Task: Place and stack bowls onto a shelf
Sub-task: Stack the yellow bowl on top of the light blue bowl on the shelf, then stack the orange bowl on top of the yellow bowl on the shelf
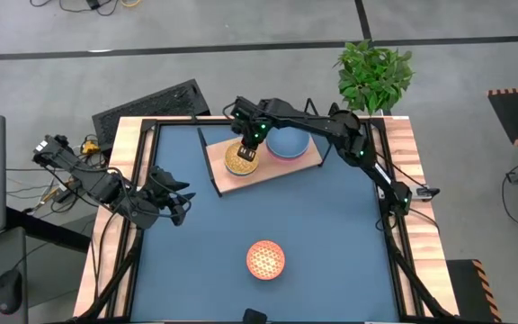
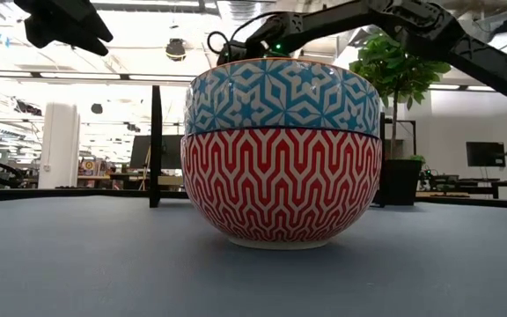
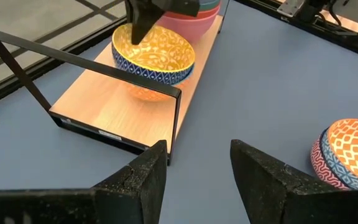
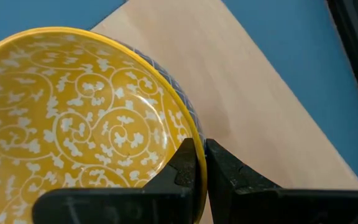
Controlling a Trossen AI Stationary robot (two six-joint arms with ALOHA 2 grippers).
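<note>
1. My right fingers point(image 4: 201, 163) are pinched on the rim of the yellow-patterned bowl point(image 4: 73, 124), one finger inside and one outside its blue-patterned wall.
2. That bowl is held tilted over an orange-patterned bowl on the shelf point(image 1: 263, 166), the light-wood board with a thin black wire frame, at the far middle of the blue table point(image 1: 331, 243).
3. Just beside it on the same board stands a stack of bowls point(image 1: 288, 142), light blue on top with pink beneath.
4. My left fingers point(image 3: 194, 171) are spread apart and empty, hovering over the table's left side, pointed toward the shelf.
5. An orange-patterned stack of bowls point(image 1: 265, 259) stands well apart on the near middle of the table: a blue-and-white patterned bowl nested in a red-and-white one, seen from the low view.
</note>
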